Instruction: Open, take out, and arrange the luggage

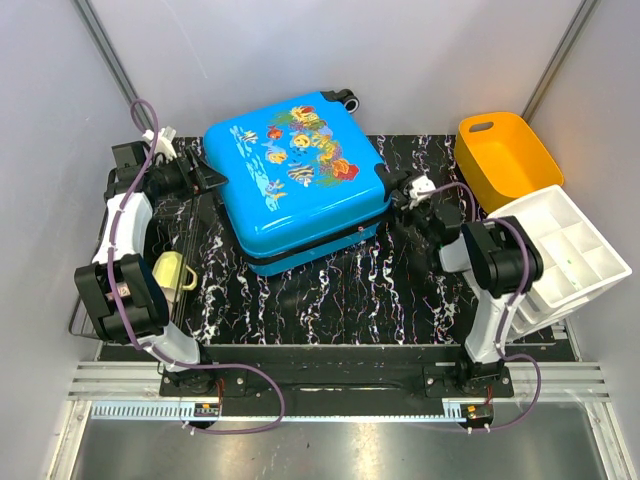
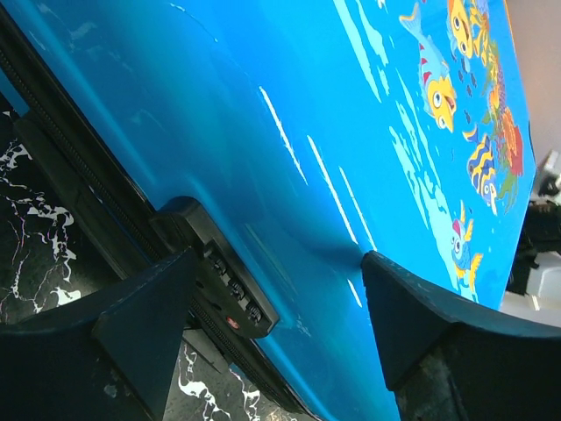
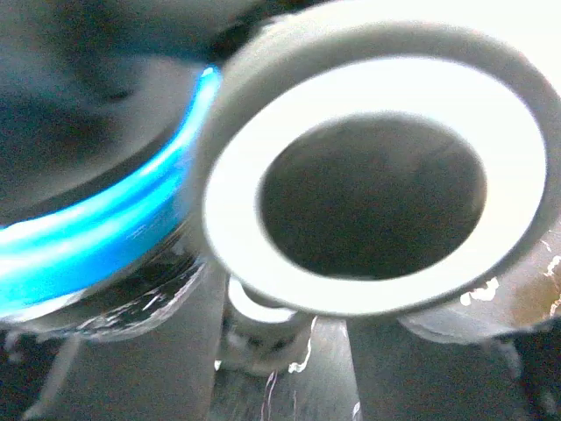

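Blue luggage (image 1: pixel 295 190) lies flat and shut at centre of table (image 1: pixel 400 290), btwn arms. L gripper (image 2: pixel 280 298) spread wide, lock (image 2: pixel 232 303) on left edge just ahead. R gripper (image 1: pixel 400 188) at wheel side; can't tell its grip, view blurred.

The bright-blue hard-shell suitcase (image 1: pixel 295 180) lies flat and closed on the black marbled table (image 1: pixel 330 300), turned askew, its cartoon fish and coral print facing up. A black wheel (image 1: pixel 346 99) juts from the far corner, a black zip band (image 1: pixel 320 243) runs along the near side, and a black combination lock (image 2: pixel 230 298) sits on the left edge
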`<state>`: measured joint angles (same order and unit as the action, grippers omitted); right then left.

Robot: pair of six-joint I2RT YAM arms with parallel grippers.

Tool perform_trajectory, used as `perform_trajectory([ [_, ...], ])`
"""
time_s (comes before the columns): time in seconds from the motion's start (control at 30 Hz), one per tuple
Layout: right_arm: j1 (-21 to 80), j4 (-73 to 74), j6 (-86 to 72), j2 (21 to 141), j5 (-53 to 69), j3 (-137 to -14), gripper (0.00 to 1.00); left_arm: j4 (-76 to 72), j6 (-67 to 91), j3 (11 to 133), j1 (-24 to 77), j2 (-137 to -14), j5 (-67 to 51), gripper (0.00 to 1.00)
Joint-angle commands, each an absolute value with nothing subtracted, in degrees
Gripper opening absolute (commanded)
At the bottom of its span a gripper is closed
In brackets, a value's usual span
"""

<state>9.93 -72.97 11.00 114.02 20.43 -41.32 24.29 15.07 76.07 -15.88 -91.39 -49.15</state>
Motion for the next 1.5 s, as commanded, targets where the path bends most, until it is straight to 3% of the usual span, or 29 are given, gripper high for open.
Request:
perform_trajectory([
  [0.0, 10.1, -87.1, 16.7, 103.5, 23.5, -32.9, 0.67, 21.6, 15.6, 79.5, -16.2, -89.2, -49.1, 0.82],
  [0.07, 10.1, -84.7, 18.0, 97.9, 24.9, -29.1, 0.74, 21.6, 15.2, 80.0, -16.3, -88.3, -49.0, 0.83],
  [0.13, 10.1, -72.7, 19.5, 89.6, 26.5, -28.4, 0.87, 23.0, 13.5, 81.2, -16.5, -86.9, -48.4, 0.84],
  [0.23, 10.0, -44.4, 21.5, 78.4, 28.5, -33.0, 0.96, 25.0, 12.5, 82.5, -17.0, -85.3, -47.4, 0.84],
  [0.3, 9.9, -24.0, 25.6, 73.8, 32.1, -36.4, 0.98, 26.8, 12.0, 83.0, -17.3, -84.3, -47.5, 0.84],
  [0.43, 9.1, 2.8, 33.5, 65.0, 37.3, -48.1, 1.00, 30.4, 9.0, 81.9, -17.4, -81.0, -47.5, 0.85],
  [0.6, 2.7, 27.1, 46.5, 67.9, 46.0, -62.3, 1.00, 31.6, 9.2, 77.4, -17.4, -77.0, -50.2, 0.85],
  [0.93, 2.5, 57.0, 77.5, 90.4, 45.4, -95.3, 1.00, 31.3, 8.4, 69.9, -17.3, -73.9, -56.1, 0.84],
  [1.47, 3.8, 58.5, 92.0, 107.2, 41.3, -108.0, 1.00, 29.5, 12.0, 64.1, -15.9, -74.5, -55.9, 0.84],
])
